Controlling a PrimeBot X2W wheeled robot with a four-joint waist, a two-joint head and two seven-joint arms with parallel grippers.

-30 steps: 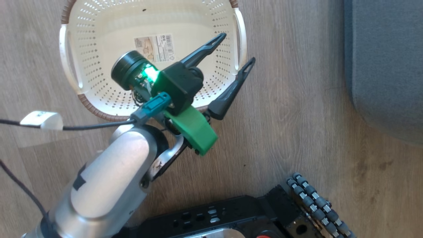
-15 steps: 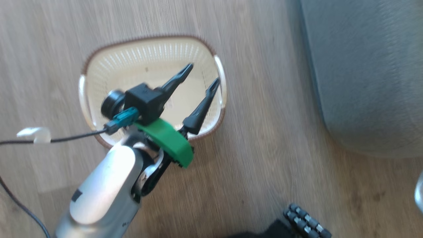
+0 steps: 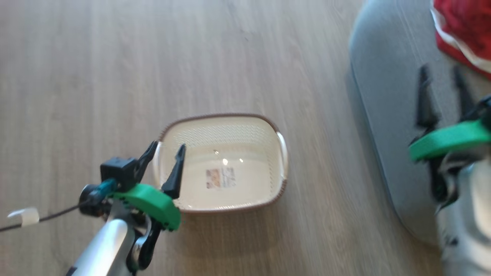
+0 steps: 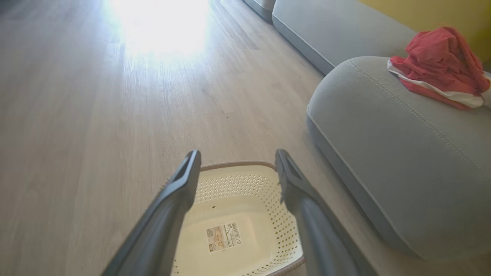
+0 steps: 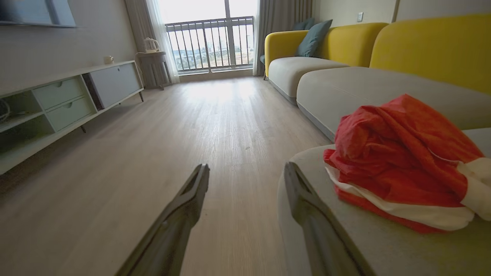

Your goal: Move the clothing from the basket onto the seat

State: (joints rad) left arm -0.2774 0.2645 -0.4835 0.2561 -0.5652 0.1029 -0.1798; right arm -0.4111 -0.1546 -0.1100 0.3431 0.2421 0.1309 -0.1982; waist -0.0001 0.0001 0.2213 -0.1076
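Head view, basket: cream and perforated with a brown rim, standing on the wooden floor; its bare bottom shows a label.
Head view, left tool: released, fingers spread and holding nothing, over the basket's left rim.
Head view, seat: grey, to the right of the basket, with a strip of floor between them.
Head view, right tool: blurred, well to the right of the basket, above the seat, fingers apart.
Head view, clothing: red with a white edge, on the seat, well apart from the basket, to its right and beyond it.
Left wrist view, left tool: fingers wide apart, with the basket's far rim and labelled bottom showing between them.
Left wrist view, clothing: bunched on top of the seat, up and to the right of the basket, not touching it.
Right wrist view, right tool: released, with only floor showing in the gap between its fingers.
Right wrist view, clothing: a crumpled red heap with a white band, lying on the seat.
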